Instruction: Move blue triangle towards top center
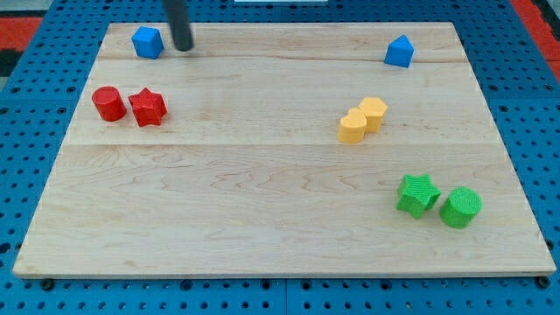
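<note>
Camera view: the blue triangle (399, 52) sits near the worktop's (262, 192) top right edge. My tip (183, 47), a bare rod grasping nothing, stands just right of the blue cube (147, 42), top left.

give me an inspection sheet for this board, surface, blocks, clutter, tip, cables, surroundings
Surface: pale wooden board, flat, planks visible.
Job's things: two blue blocks; the top-right one is the triangle. Blue block at top left; blue block at top right.
Clutter: red cylinder beside red star; two yellow blocks touching; green star beside green cylinder.
Claw: none; my tip sits just right of the top-left blue block.
Cables: nothing seen.
Surroundings: blue pegboard; red area at the top corners.
</note>
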Available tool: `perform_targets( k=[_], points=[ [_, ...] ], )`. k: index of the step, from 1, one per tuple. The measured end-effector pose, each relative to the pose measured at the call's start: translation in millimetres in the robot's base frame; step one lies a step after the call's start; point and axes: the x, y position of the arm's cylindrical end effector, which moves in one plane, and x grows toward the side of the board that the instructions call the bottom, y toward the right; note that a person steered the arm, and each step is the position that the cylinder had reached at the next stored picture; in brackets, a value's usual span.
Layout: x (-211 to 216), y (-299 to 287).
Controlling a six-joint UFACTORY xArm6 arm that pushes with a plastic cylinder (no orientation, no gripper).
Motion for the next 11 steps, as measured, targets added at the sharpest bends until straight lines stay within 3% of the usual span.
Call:
perform_targets(
  k=[1, 3, 4, 5, 7, 9, 11],
  points=[
    [-4.8, 111.2],
    [55.8, 285.7],
    [58.7, 369.5],
    [14.9, 375.6],
    [31.1, 235.9],
    [0.2, 223.2],
    [17.4, 54.2]
  ],
)
